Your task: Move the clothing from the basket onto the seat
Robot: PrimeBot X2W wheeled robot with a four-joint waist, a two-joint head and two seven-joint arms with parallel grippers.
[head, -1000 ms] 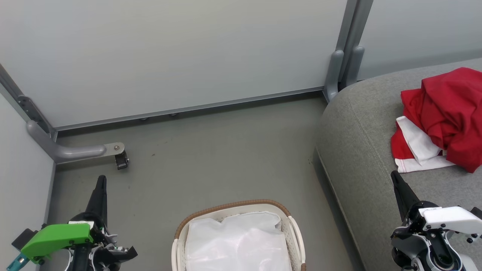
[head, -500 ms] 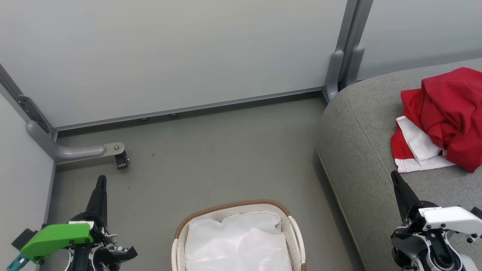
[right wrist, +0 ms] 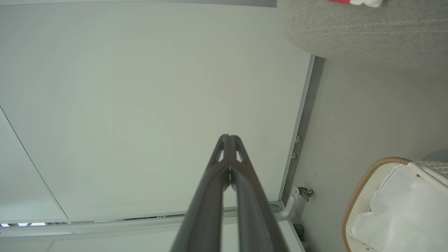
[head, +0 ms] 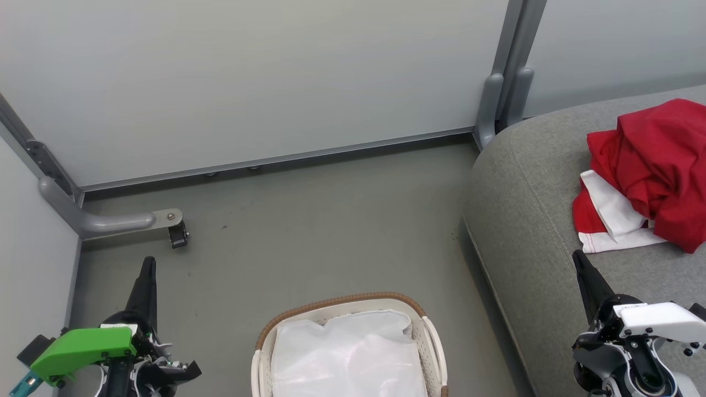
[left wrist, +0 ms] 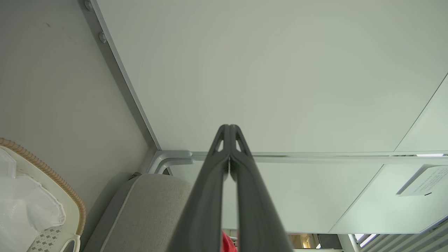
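Post-transfer hazards: snag and drag-off.
The crumpled bright red fabric clothing (head: 656, 165) lies on the large grey woven sofa seat (head: 529, 220), well apart from the white perforated plastic basket (head: 342, 301). The left gripper (head: 148, 263) and right gripper (head: 577, 256) are fully closed and hold nothing. A further reach could snag the glossy white liner sheet (head: 347, 353), and a right gripper sweep could drag the clothing's near hem.

No readable text; only tiny blurred print on a pale wall placard (left wrist: 422, 180)
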